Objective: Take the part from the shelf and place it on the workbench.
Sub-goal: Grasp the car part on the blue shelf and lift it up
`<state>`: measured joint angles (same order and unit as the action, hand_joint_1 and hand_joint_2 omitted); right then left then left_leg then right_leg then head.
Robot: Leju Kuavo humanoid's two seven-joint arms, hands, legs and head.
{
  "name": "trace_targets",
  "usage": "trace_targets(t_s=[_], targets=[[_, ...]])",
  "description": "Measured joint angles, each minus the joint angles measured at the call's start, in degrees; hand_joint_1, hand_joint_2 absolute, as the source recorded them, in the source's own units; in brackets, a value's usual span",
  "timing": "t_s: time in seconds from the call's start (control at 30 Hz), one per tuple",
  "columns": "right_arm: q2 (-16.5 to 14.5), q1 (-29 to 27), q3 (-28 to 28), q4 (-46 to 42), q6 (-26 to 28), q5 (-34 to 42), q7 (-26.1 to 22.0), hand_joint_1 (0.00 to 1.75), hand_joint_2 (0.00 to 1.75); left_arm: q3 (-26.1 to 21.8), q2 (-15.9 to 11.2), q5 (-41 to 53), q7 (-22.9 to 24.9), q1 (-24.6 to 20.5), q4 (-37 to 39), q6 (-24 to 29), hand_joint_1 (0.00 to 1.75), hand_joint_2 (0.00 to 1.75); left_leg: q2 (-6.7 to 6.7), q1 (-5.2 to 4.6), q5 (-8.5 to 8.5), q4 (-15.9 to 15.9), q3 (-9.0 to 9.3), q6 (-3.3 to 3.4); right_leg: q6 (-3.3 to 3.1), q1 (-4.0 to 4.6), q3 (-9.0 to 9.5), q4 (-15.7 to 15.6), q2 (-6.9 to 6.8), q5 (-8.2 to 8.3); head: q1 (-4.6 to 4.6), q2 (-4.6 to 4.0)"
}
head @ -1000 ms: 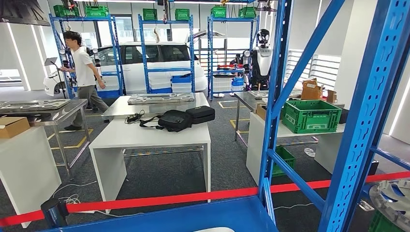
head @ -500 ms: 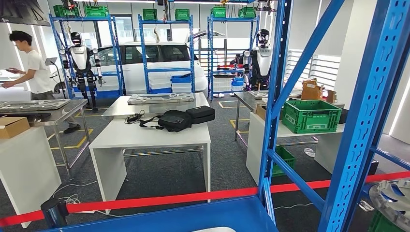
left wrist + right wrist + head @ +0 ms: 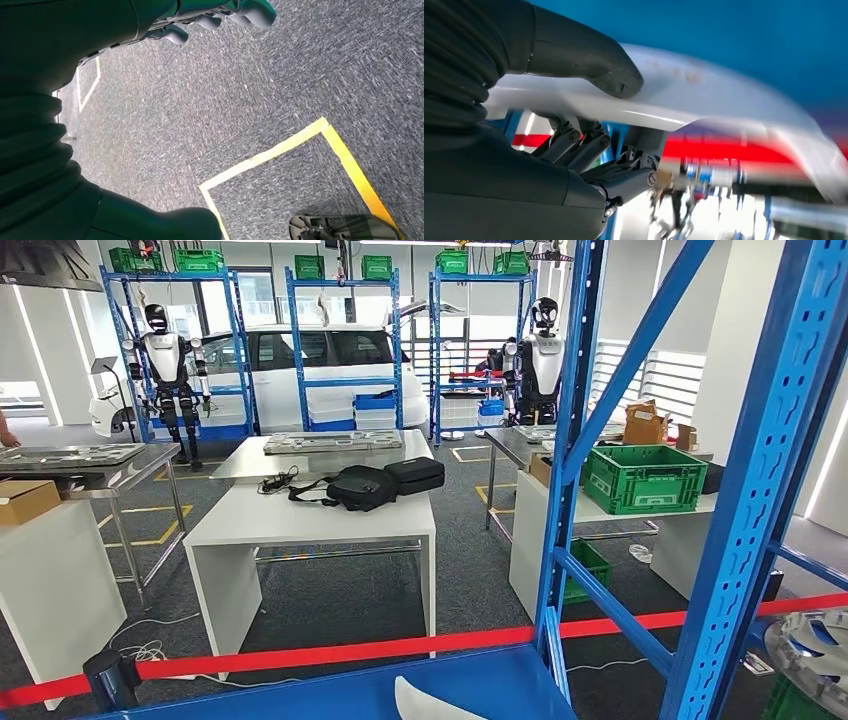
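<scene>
A white, flat curved part (image 3: pixel 704 95) is gripped by my right hand (image 3: pixel 579 140), with the thumb (image 3: pixel 594 60) on one face and the dark fingers (image 3: pixel 591 145) under the other. The part's tip (image 3: pixel 430 702) pokes up over the blue shelf board (image 3: pixel 300 695) at the bottom of the head view. My left hand (image 3: pixel 220 12) hangs over grey carpet and holds nothing, its fingers loosely apart. A white workbench (image 3: pixel 310 520) stands beyond the shelf, with black bags (image 3: pixel 385 483) on top.
Blue shelf uprights (image 3: pixel 570 440) and diagonal braces frame the right side. A red tape barrier (image 3: pixel 330 652) runs across in front. A green crate (image 3: pixel 645 480) sits on a white table at right. A round metal part (image 3: pixel 815 650) lies at the lower right.
The white part's tip has risen higher into the bottom of the head view. The person at the far left has walked almost out of the picture, baring a standing robot behind.
</scene>
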<state>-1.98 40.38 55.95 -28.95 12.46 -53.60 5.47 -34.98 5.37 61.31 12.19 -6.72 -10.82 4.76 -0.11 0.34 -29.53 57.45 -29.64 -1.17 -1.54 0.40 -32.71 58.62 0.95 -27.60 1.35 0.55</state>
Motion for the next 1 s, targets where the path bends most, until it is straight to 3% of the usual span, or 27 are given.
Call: trace_targets(t_s=[0.1, 0.17, 0.3, 0.4, 0.57, 0.67, 0.73, 0.83, 0.87, 0.9, 0.93, 1.0], targets=[[0.2, 0.1, -3.2, -7.4, 7.1, 1.3, -2.0, 1.75, 1.75, -0.3, 0.2, 0.0, -0.4, 0.1, 0.0, 0.0, 0.0, 1.75, 0.01, -0.01, 0.08, 0.0, 0.07, -0.06, 0.0, 0.01, -0.33, 0.0, 0.02, 0.06, -0.01, 0.0], [0.8, 0.5, -5.4, -15.1, 8.0, 3.3, -3.9, 1.75, 1.75, -0.3, 0.4, 0.2, -0.6, 0.2, 0.0, -0.1, 0.0, 1.75, -0.03, -0.01, 0.12, 0.0, 0.01, -0.08, -0.01, 0.03, -0.49, 0.0, 0.01, 0.07, -0.02, 0.0], [2.4, 0.9, -8.6, -32.1, 1.6, 11.6, -8.4, 1.75, 1.75, -0.4, 0.8, 0.3, -0.1, 0.2, 0.1, -0.8, 0.0, 1.75, -0.09, -0.01, 0.07, 0.0, -0.12, -0.09, -0.06, 0.06, -0.57, 0.0, 0.0, 0.01, -0.02, 0.0], [2.6, 1.7, -9.5, -40.1, -2.0, 14.1, -9.6, 1.75, 1.75, -0.9, 1.1, 0.1, 0.9, 0.2, 0.1, -0.8, 0.0, 1.75, -0.08, -0.06, -0.01, 0.1, -0.18, 0.0, 0.01, -0.02, -0.58, 0.0, 0.0, 0.01, -0.02, 0.0], [2.4, 2.6, -9.4, -45.5, -2.2, 12.7, -12.1, 1.75, 1.75, -1.7, 1.5, -0.4, 1.9, 0.7, 0.1, -0.7, 0.0, 1.75, -0.14, -0.28, -0.08, 0.3, -0.49, 0.38, 0.42, -0.27, -0.56, -0.1, -0.06, 0.16, -0.02, 0.0], [2.0, 2.9, -9.2, -46.8, -2.4, 12.1, -12.6, 1.75, 1.75, -2.1, 1.8, -0.8, 2.1, 0.9, 0.2, -0.7, 0.0, 1.75, -0.07, -0.23, 0.54, 0.0, -0.46, 1.01, 1.06, -0.43, -0.61, -0.1, -0.04, 0.41, -0.04, 0.0], [1.7, 3.1, -8.9, -47.1, -2.8, 12.1, -12.7, 1.75, 1.75, -2.4, 2.1, -0.9, 2.1, 1.0, 0.3, -0.7, 0.0, 1.75, 0.11, 0.19, 1.34, -0.8, -0.34, 1.44, 1.55, -0.36, -1.48, 1.7, -0.12, -1.18, 0.03, 0.0], [1.5, 2.9, -8.1, -47.1, -3.1, 12.1, -12.7, 1.75, 1.75, -2.9, 2.2, -1.0, 2.0, 1.6, 0.3, -0.7, 0.0, 1.75, 0.32, 0.43, 1.83, -0.9, -0.9, 1.6, 2.26, -0.75, -5.69, 11.7, -0.29, -6.67, 0.15, 0.0], [1.5, 2.6, -7.9, -47.1, -3.3, 12.2, -12.8, 1.75, 1.75, -3.0, 2.3, -0.9, 2.1, 1.8, 0.3, -0.7, 0.0, 1.75, 0.35, 0.47, 1.86, -0.7, -1.17, 1.56, 2.45, -0.96, -6.85, 14.5, -0.35, -7.51, 0.16, 0.0], [1.5, 2.3, -7.7, -47.1, -3.5, 12.2, -13.0, 1.75, 1.75, -3.0, 2.3, -0.8, 2.2, 2.0, 0.3, -0.8, 0.0, 1.75, 0.36, 0.54, 1.87, -0.4, -1.46, 1.49, 2.63, -1.15, -7.24, 15.6, -0.42, -7.31, 0.16, 0.0], [1.5, 2.0, -7.5, -47.2, -3.8, 12.2, -13.3, 1.75, 1.75, -3.1, 2.3, -0.6, 2.3, 2.0, 0.3, -0.9, 0.0, 1.75, 0.35, 0.67, 1.84, 0.0, -1.72, 1.37, 2.78, -1.32, -6.46, 14.3, -0.52, -5.99, 0.17, 0.0], [1.5, 1.2, -7.0, -47.9, -4.6, 12.2, -13.9, 1.75, 1.75, -3.1, 2.4, -0.3, 2.8, 2.1, 0.4, -1.0, 0.0, 1.75, 0.28, 0.96, 1.64, 0.7, -2.22, 0.85, 3.07, -1.59, -2.69, 7.4, -0.73, -2.82, 0.18, 0.0]])
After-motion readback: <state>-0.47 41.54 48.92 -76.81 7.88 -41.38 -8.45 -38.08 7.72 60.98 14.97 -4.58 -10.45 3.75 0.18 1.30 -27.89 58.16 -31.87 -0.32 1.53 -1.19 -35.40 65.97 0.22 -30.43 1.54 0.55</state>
